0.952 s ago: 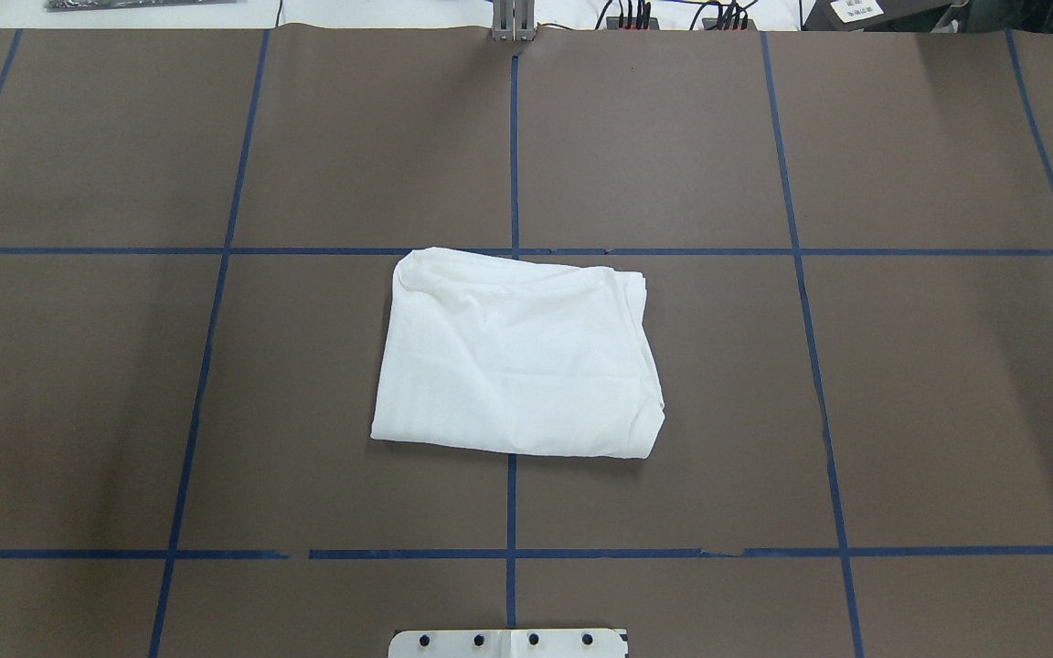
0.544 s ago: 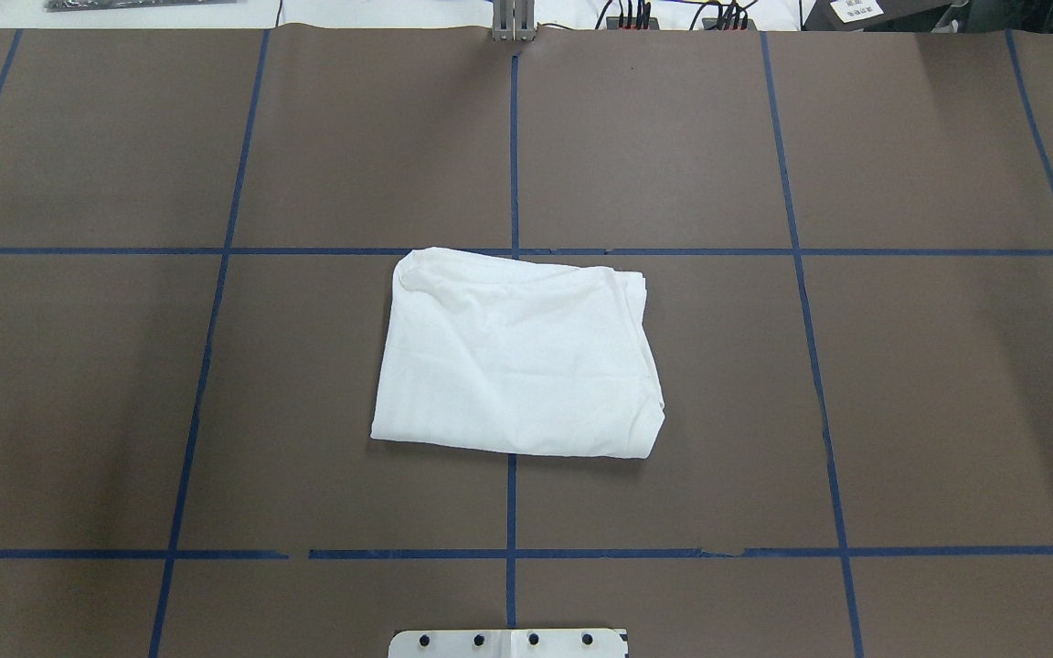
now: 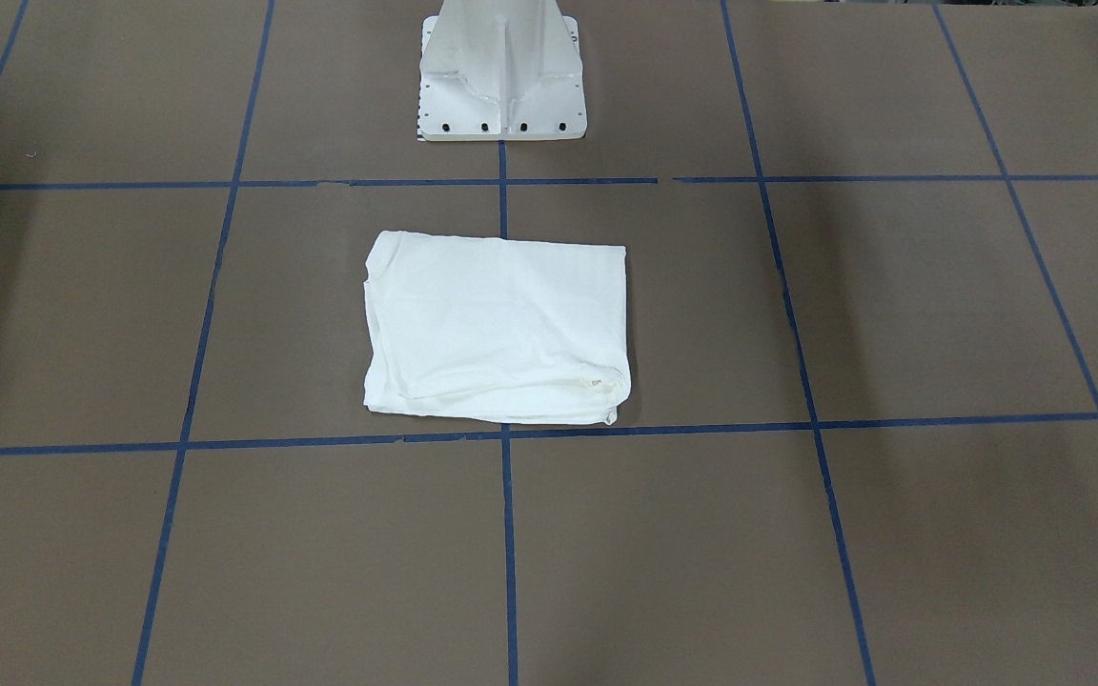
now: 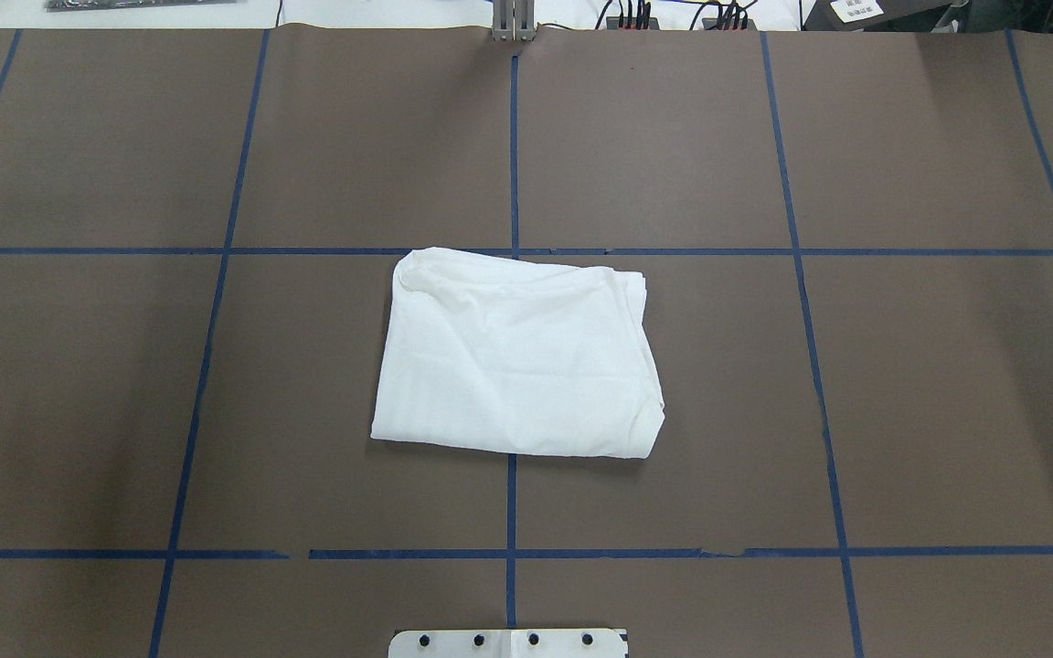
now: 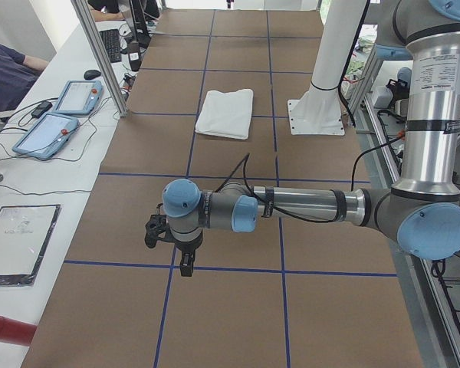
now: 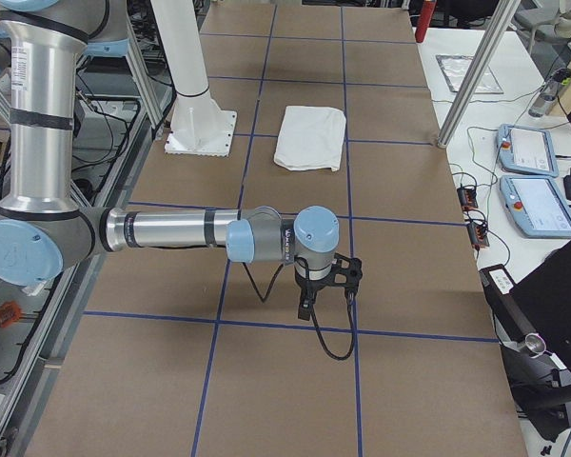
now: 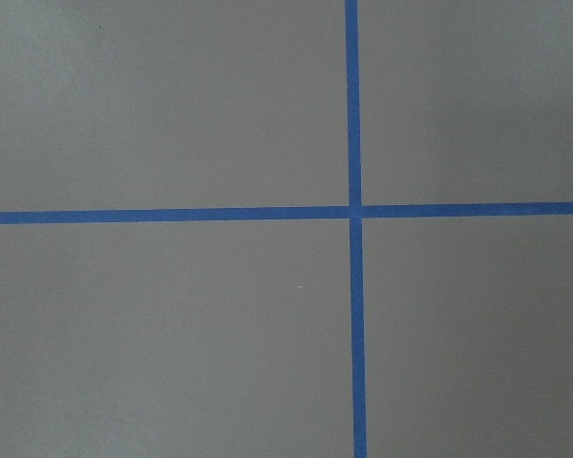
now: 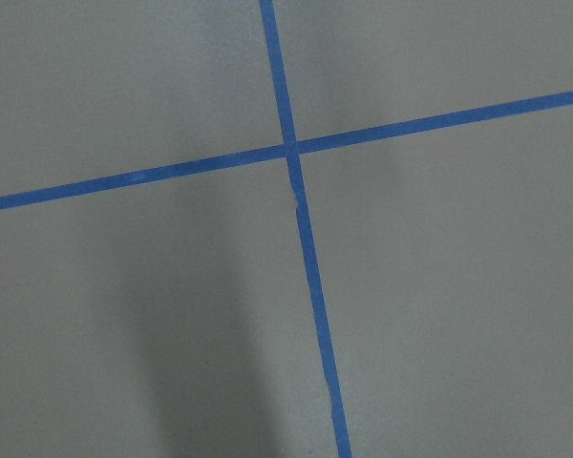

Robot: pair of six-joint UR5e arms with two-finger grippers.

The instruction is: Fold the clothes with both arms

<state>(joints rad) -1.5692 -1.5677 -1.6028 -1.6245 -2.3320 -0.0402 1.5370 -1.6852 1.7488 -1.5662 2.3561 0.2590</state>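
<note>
The clothes, a white shirt, lie folded into a rough rectangle in the middle of the brown table, plain white side up; no print shows. The shirt also appears in the front-facing view and small in both side views. My left gripper hangs well above the table's left end, far from the shirt. Over the right end hangs my right gripper, equally far off. I cannot tell whether either is open or shut. Both wrist views show only bare table and blue tape crosses.
The white pedestal base stands at the table's near edge in front of the shirt. Blue tape lines grid the brown cover. Teach pendants lie on the white side bench beyond an aluminium post. A person's arm rests there.
</note>
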